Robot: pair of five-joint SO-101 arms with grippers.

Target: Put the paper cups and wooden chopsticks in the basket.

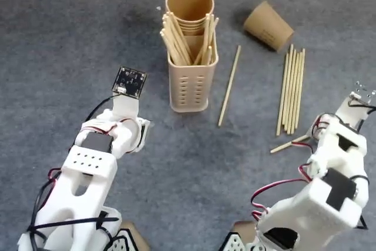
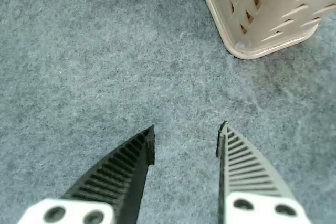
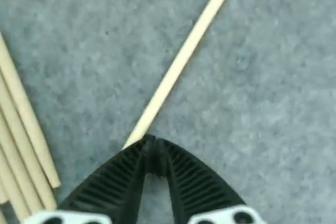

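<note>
At the right gripper: the right gripper (image 3: 152, 148) has its two black fingers pressed together. They look pinched near the middle of a loose stick (image 3: 181, 59) that lies flat on the grey mat (image 3: 273, 103).
At the left gripper: the left gripper (image 2: 186, 137) has its fingers apart with nothing between them. It sits low over the mat, near the foot of the basket (image 2: 262, 24).
At the basket: it stands upright in the middle of the mat, with stacked cups (image 1: 189, 4) and many sticks inside.
Left on the mat: a cup (image 1: 268, 26) on its side beyond the basket, a lone stick (image 1: 229, 86) just beside the basket, and a pile of sticks (image 1: 291, 89) near the right arm.
How to do it well: the hold is near the middle, but the stick may still swing or slip. I would lift slowly, keep away from the pile, tip the stick upright over the basket's open top, and let go once its end is inside.
What each view tells: the right wrist view shows the pinch up close. The high view shows the way to the basket and what else waits.
</note>
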